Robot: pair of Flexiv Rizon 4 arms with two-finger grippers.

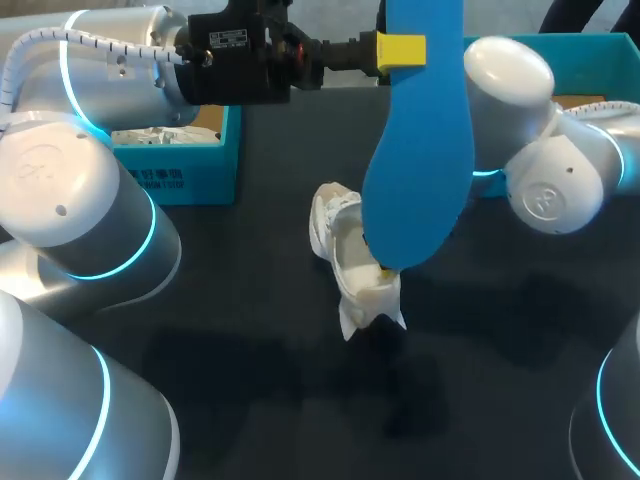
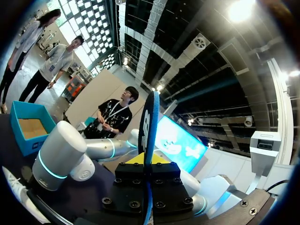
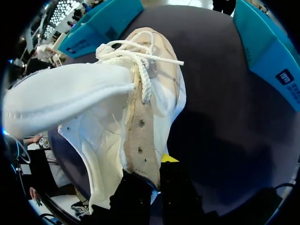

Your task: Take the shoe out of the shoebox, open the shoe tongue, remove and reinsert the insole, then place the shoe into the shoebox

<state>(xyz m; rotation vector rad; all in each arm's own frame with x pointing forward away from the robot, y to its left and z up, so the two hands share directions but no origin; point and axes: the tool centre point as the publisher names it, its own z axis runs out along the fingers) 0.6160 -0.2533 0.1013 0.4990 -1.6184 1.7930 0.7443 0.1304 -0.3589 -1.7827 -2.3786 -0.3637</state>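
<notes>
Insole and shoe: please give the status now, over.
Left tool shut on blue insole, out of white shoe. Right tool shut on shoe's edge, tongue open. Nothing blocking seen.

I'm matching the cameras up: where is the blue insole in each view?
Head view: blue insole hangs from the left gripper, over the white shoe.
Left wrist view: insole edge-on in that gripper.
Right wrist view: absent.
Shared landmark: white shoe, head and right wrist views.
</notes>
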